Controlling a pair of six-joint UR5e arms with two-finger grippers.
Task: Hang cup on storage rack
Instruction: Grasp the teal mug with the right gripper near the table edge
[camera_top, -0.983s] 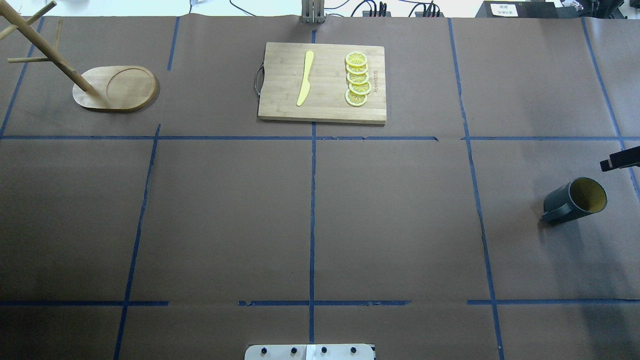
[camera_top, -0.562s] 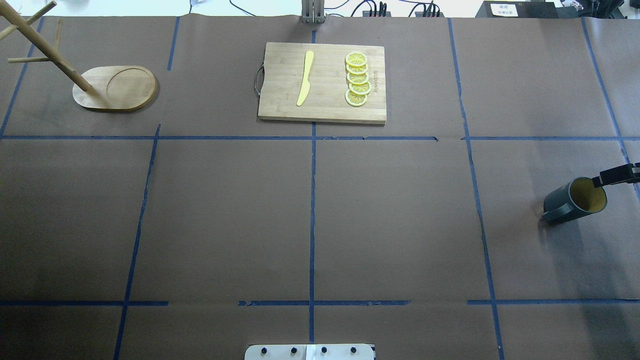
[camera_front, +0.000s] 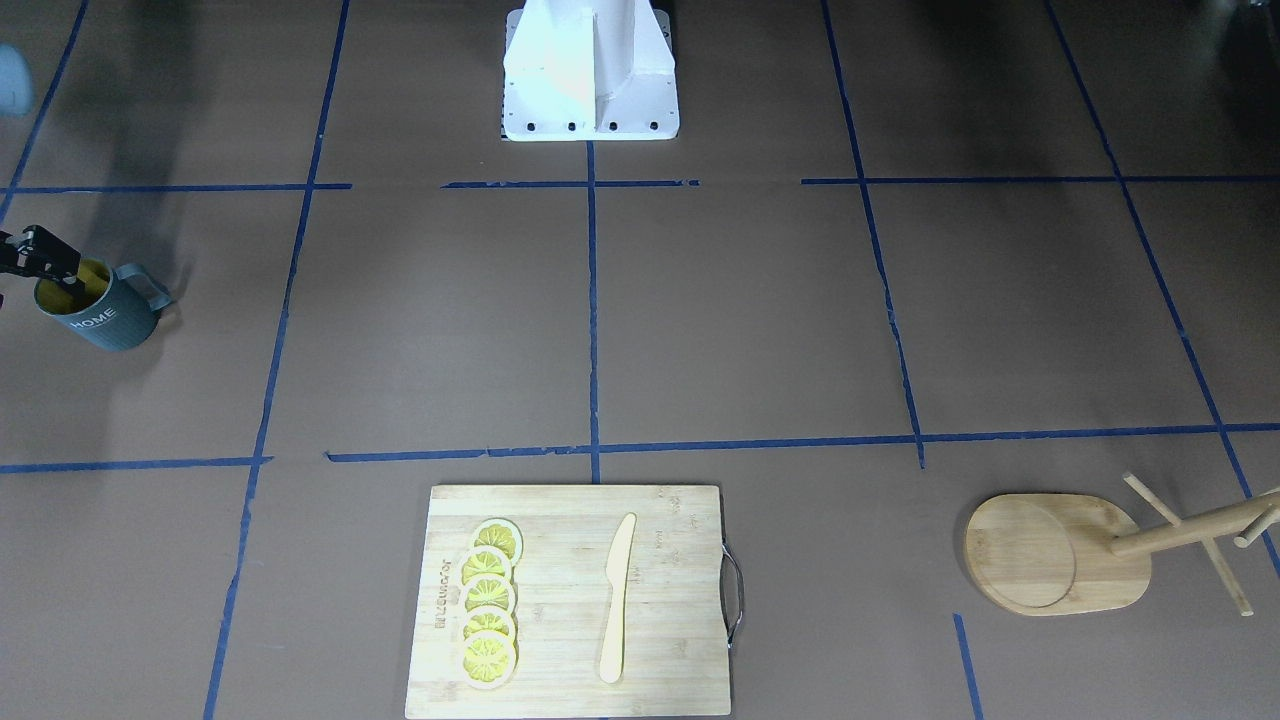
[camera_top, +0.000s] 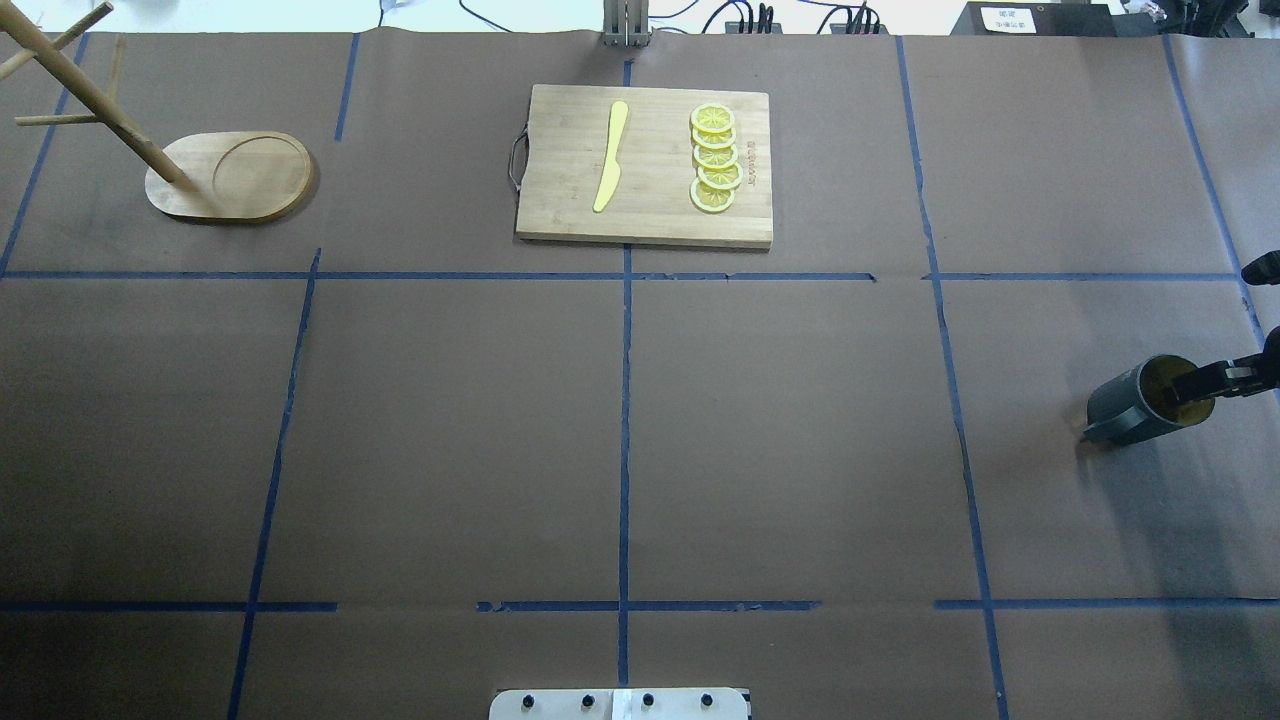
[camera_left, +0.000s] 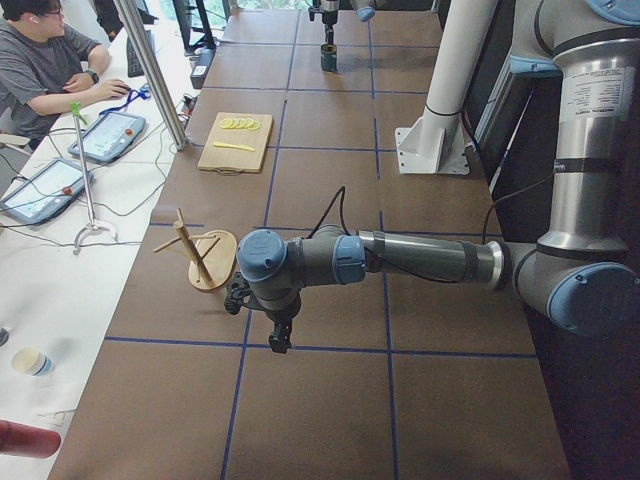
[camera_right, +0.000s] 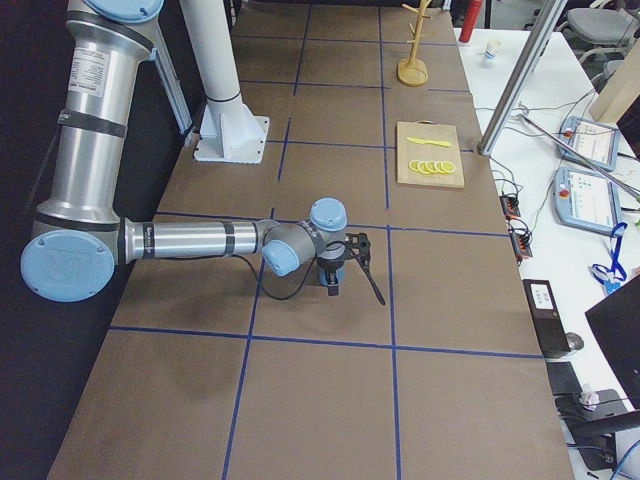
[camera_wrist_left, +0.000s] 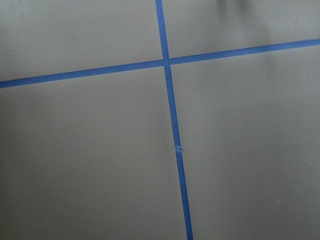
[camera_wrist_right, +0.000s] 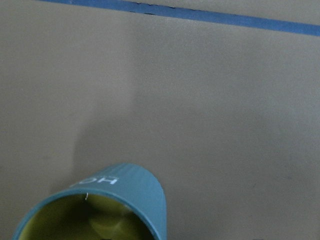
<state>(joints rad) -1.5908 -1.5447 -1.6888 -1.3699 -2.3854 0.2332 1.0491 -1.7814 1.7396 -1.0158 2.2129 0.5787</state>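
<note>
While one cup (camera_top: 1125, 405) sits far from one rack (camera_top: 235, 178), right pincer (camera_right: 352, 278) gapes, finger (camera_top: 1200, 384) inside; left pincer (camera_left: 280, 340) unclear.

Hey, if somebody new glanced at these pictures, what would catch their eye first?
Probably the teal cup with its yellow inside, upright near the right edge of the table, with one finger of the right hand dipped into it. Next, the bright lemon slices and yellow knife on the cutting board at the far middle, and the wooden storage rack at the far left.
</note>
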